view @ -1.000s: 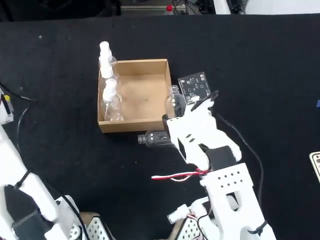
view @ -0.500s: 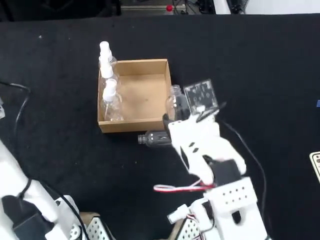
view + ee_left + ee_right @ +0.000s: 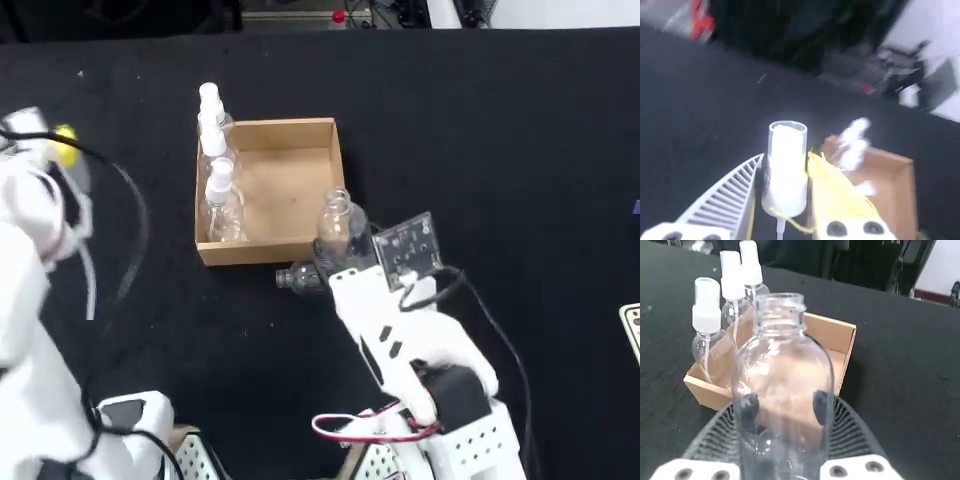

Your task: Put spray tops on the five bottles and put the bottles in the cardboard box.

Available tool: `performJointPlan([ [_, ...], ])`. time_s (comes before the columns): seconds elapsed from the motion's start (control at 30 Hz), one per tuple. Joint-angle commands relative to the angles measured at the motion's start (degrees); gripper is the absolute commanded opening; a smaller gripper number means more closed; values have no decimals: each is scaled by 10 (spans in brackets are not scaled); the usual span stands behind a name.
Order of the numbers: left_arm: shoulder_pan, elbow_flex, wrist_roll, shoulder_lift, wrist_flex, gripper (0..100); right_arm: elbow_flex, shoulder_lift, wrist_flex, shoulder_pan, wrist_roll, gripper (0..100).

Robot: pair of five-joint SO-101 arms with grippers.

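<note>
Black cloth covers the table (image 3: 520, 120), and over the last second both arms have shifted. The right gripper (image 3: 784, 404), jaws closed round an uncapped bottle (image 3: 780, 355), has drawn it back from the cardboard box (image 3: 250, 252) wall. The left gripper (image 3: 785, 185) has swung up, its jaws pinching a spray top (image 3: 786, 160) upright between them. That looks like the set-up for capping a fourth bottle. Beyond the right jaws three capped bottles (image 3: 722, 340) stand in the box. A fifth bottle (image 3: 303, 278) lies just beside those jaws, partly hidden by the arm. The held bottle's base and the spray top's tube end are cut off
</note>
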Motion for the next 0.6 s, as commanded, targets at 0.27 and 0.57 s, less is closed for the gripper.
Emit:
performJointPlan([
  [0.27, 226, -35, 91, -36, -163, 29, 36, -92, -8, -69, -4, 10],
  [0.57, 393, 33, 94, -19, -303, 30, 46, -146, -9, -110, -4, 10],
])
